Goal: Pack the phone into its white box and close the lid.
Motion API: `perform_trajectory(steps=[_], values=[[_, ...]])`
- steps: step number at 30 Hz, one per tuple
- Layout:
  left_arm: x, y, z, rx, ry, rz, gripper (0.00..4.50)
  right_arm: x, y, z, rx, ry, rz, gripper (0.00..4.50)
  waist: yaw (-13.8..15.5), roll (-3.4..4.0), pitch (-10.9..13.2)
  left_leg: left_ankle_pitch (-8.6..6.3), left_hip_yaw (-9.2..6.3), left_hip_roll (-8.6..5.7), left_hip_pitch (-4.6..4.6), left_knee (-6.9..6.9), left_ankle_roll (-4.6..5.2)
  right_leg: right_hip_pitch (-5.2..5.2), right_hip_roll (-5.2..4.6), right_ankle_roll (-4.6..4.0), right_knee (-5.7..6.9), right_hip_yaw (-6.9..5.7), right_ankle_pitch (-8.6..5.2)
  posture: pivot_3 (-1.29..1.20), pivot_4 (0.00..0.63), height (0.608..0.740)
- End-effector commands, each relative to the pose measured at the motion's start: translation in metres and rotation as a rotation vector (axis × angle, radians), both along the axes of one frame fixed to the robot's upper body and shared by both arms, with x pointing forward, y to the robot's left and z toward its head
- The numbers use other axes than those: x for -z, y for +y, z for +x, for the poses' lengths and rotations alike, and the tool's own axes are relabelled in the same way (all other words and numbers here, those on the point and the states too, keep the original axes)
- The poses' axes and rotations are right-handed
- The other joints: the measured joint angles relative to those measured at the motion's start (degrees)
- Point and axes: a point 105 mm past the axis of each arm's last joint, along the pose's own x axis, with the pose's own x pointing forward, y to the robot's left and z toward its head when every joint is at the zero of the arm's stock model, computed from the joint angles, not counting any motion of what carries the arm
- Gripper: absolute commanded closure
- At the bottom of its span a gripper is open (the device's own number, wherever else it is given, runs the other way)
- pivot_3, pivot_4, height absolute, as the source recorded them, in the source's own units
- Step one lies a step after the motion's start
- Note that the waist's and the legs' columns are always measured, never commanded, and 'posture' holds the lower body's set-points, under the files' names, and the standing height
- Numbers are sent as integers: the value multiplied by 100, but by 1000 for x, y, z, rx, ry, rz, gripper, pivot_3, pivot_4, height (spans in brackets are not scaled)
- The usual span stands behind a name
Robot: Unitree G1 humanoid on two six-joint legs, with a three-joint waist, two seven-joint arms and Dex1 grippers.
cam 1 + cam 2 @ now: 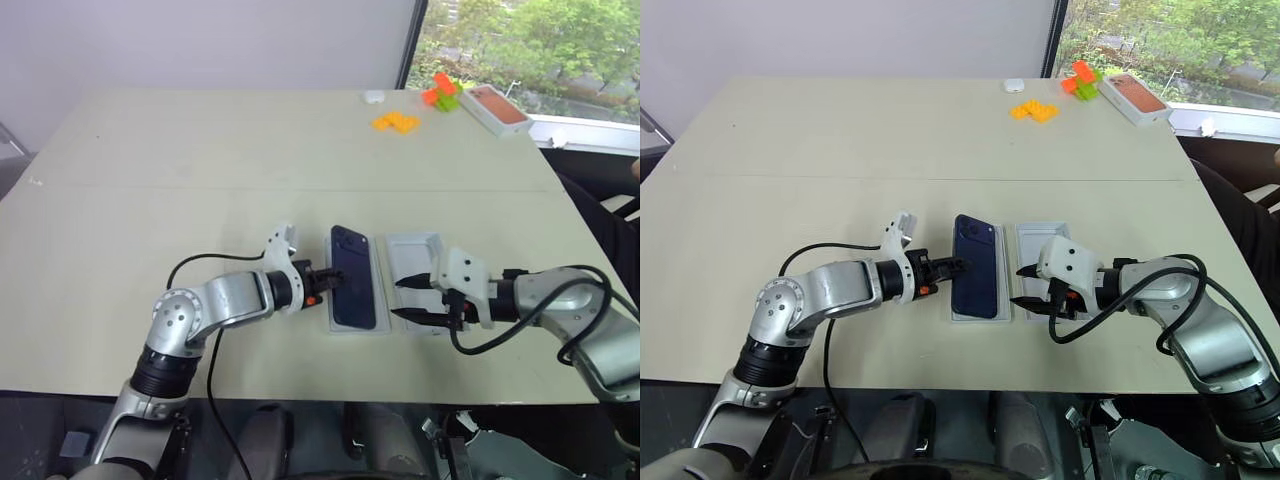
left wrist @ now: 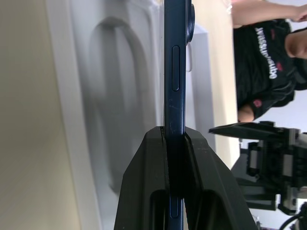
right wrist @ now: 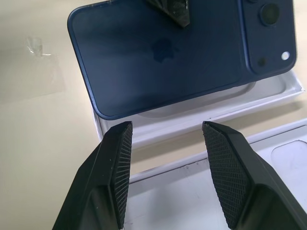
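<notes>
Phone held over its tray, ready to be lowered in.

The dark navy-blue glossy phone (image 1: 354, 277), camera bump toward the top of the frame, sits low and centre in the head view, tilted above the shallow white box (image 3: 158, 122) with one long edge pinched between the black fingers of the left gripper (image 1: 328, 279). To do this well, I'd level the phone, square its corners with the rim, then let go only once it rests flat. Just right of it, the right gripper (image 1: 411, 299) hovers with fingers spread and empty over the pale white lid (image 1: 417, 250), well placed to steady things.
</notes>
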Motion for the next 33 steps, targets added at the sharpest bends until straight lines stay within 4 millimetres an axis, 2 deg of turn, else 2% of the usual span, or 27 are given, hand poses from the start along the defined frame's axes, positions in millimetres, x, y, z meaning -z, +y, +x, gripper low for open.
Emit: perform_trajectory(steps=[1,33], values=[[-10,-7,-3,31,-20,-32,4500,-10,-2,1,-2,-51,-10,2092,0,0,0,0,0,-1,0,0,0,0,0,-1,0,0,0,0,150,740],[1,-9,5,0,31,-59,4500,-9,2,-1,-16,-54,-9,2092,0,0,0,1,0,-3,0,0,-3,0,-1,-1,-1,1,-1,0,150,740]])
